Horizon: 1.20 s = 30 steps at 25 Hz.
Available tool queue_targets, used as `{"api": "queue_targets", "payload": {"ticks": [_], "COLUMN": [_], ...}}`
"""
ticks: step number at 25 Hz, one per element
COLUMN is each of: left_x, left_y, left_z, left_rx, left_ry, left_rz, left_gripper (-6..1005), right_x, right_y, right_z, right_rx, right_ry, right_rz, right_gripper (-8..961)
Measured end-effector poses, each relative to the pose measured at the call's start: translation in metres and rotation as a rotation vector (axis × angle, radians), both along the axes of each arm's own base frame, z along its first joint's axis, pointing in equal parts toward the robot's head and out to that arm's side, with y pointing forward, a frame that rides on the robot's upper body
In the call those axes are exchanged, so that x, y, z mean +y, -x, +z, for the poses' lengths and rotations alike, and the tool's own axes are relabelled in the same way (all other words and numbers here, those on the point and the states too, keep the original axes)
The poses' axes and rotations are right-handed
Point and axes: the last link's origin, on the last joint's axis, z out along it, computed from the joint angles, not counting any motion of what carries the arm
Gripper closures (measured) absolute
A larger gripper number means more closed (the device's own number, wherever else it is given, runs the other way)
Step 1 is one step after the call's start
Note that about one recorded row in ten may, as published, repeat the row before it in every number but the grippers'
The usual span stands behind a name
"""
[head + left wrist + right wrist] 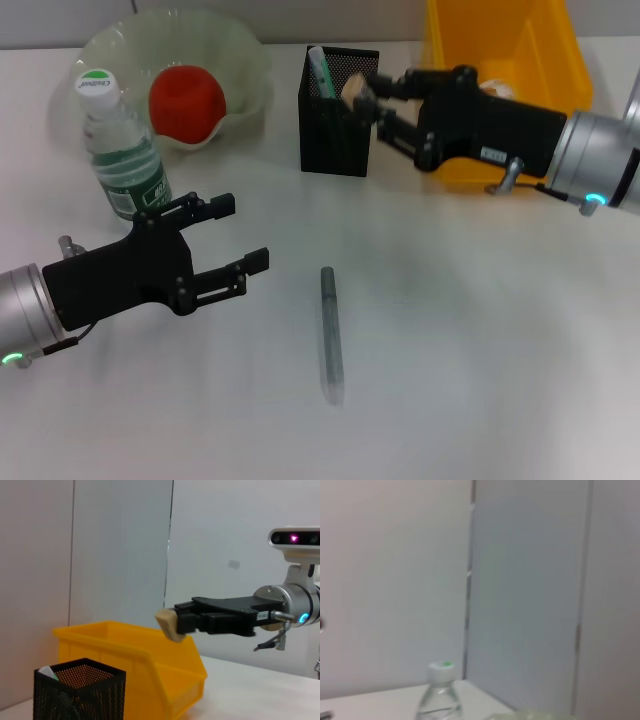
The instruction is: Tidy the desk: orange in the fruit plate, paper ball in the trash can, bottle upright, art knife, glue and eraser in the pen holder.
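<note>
Head view: white worktop [450,380] carrying fruit plate [250,75] far left with orange [186,103] inside, bottle [118,150] upright just in front, pen holder [338,110] mid-back holding a green-tipped stick, perhaps the glue, yellow trash can [545,60] behind right. Grey pen-like tool [331,332], likely the art knife, lying alone at centre. Right gripper [366,98] reaching in level from the right, poised over pen holder's rim, pinching eraser [352,92]. Left gripper [242,236] low near the bottle, spread, holding nothing.

Left wrist view: eraser [171,623] clamped, raised above the pen holder [80,692].

Right wrist view: bottle top [439,692] and plate's rim showing.
</note>
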Motion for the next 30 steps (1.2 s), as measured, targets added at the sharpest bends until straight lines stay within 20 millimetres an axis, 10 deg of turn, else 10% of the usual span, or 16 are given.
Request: {"api": "queue_targets", "payload": {"ticks": [30], "left_x": [0.001], "left_y": [-0.005], "left_z": [-0.003], "left_rx": [-0.015], "left_ry": [-0.006], "left_rz": [-0.013], "left_gripper": [214], "right_x": [0.070], "right_y": [0.020], "right_z": [-0.016], "right_rx": [-0.125], "right_ry": [-0.105], "right_rz": [-0.225], "right_gripper": [612]}}
